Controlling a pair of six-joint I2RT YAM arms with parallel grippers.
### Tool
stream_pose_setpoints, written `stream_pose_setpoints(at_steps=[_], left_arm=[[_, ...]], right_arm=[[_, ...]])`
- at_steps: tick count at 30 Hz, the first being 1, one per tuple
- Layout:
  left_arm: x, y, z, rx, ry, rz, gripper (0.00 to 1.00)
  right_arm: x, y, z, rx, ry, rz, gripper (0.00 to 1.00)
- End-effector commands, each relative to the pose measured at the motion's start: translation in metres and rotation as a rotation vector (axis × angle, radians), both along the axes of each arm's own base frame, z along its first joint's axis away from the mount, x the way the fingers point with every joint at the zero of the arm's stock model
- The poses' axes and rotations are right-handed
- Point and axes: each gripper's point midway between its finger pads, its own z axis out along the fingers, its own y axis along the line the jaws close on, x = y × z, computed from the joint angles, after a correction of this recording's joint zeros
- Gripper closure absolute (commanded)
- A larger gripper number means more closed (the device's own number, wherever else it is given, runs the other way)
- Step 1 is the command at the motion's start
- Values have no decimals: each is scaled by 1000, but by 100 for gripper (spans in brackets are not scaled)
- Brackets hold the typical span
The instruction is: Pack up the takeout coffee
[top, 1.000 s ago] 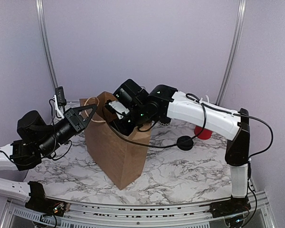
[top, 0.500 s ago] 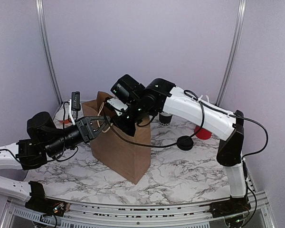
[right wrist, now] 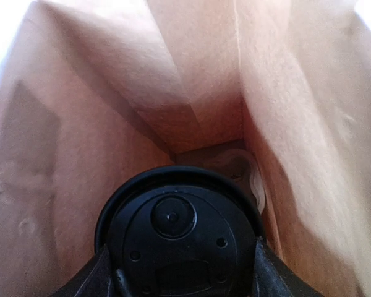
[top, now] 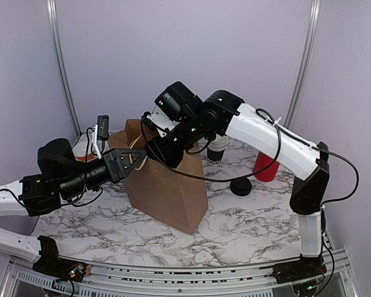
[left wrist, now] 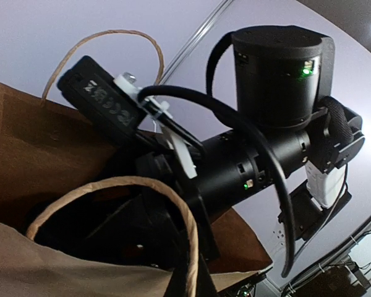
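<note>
My right tool (right wrist: 180, 269) stood partly open, its two fingers (right wrist: 108, 278) pressed against opposite sides of the coffee cup (right wrist: 173, 223), so it was clamped on the cup just under the black lid; the wrist camera looked straight down on that lid. My left tool (top: 125, 162) was closed tight, pinching the paper bag (top: 167, 189) at its near rim, where the near handle (left wrist: 111, 185) looped up; I could not tell whether it bit the handle itself or the paper beside it.

A second before, the bag had stood further left and nearer the front edge of the counter (top: 247, 216); since then it had slid to the right and a little back, my left tool going with it and lying more level than it had; my right arm had lifted at the elbow, so the stack of cups (top: 217, 147) and most of the red holder (top: 265, 167) showed behind it, where before only the holder's foot could be seen; the pile of lids (top: 241, 185) had kept its place.

The cup hung upright inside the bag, between my right fingers, with brown paper walls on every side; the bag's floor showed beyond it, and I could not tell if the cup's base touched it; my left tool was outside the bag, at the rim.
</note>
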Motion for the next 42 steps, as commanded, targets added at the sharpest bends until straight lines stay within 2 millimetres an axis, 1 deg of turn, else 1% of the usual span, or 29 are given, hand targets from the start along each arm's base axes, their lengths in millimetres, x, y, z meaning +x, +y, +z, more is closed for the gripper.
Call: stream_pose_setpoints(at_steps=[1, 5, 10, 12, 13, 16, 20, 22, 24, 26, 27, 28, 29, 30, 31, 32, 33, 36, 37, 42], left_arm=[[22, 18, -7, 102, 35, 169, 100], [28, 21, -15, 185, 38, 204, 100], [18, -1, -14, 198, 30, 90, 100], [14, -5, -14, 184, 31, 59, 100], [13, -8, -9, 157, 21, 44, 100], [7, -15, -4, 121, 21, 1, 100], [7, -13, -3, 108, 23, 3, 100], [7, -9, 0, 99, 18, 18, 100], [9, 0, 4, 81, 15, 50, 100], [15, 16, 6, 58, 27, 129, 100], [20, 28, 4, 47, 46, 191, 100], [26, 41, 0, 44, 72, 261, 100], [30, 52, -5, 48, 98, 316, 100], [32, 59, -8, 52, 106, 345, 100], [32, 64, -7, 45, 110, 364, 100], [33, 68, -9, 34, 115, 379, 100], [32, 70, -6, 15, 112, 382, 100], [30, 64, -3, 20, 99, 351, 100], [29, 58, 4, 5, 82, 330, 100], [20, 28, 8, 16, 50, 190, 100]], right_arm=[[-3, -16, 46, 82, -47, -28, 45], [-5, -22, 45, 76, -48, -32, 45], [-7, -19, 50, 99, -45, -24, 46], [-6, -16, 48, 105, -39, -22, 45], [-6, -13, 47, 109, -37, -20, 46], [-2, -4, 41, 119, -34, -18, 45], [9, 12, 31, 136, -28, -21, 45], [14, 18, 21, 136, -16, -20, 45], [18, 21, 7, 112, -8, -27, 46], [18, 18, -8, 75, 8, -31, 47], [17, 16, -12, 62, 11, -31, 48], [15, 13, -16, 49, 13, -32, 48], [13, 10, -14, 50, 9, -31, 48], [11, 7, -15, 46, 11, -31, 47], [10, 4, -18, 38, 14, -32, 47], [8, 1, -17, 35, 14, -32, 47], [7, -1, -20, 25, 17, -32, 47], [4, -6, -29, -10, 26, -23, 47], [2, -8, -35, -33, 32, -15, 47], [-3, -16, -59, -121, 61, 17, 47]])
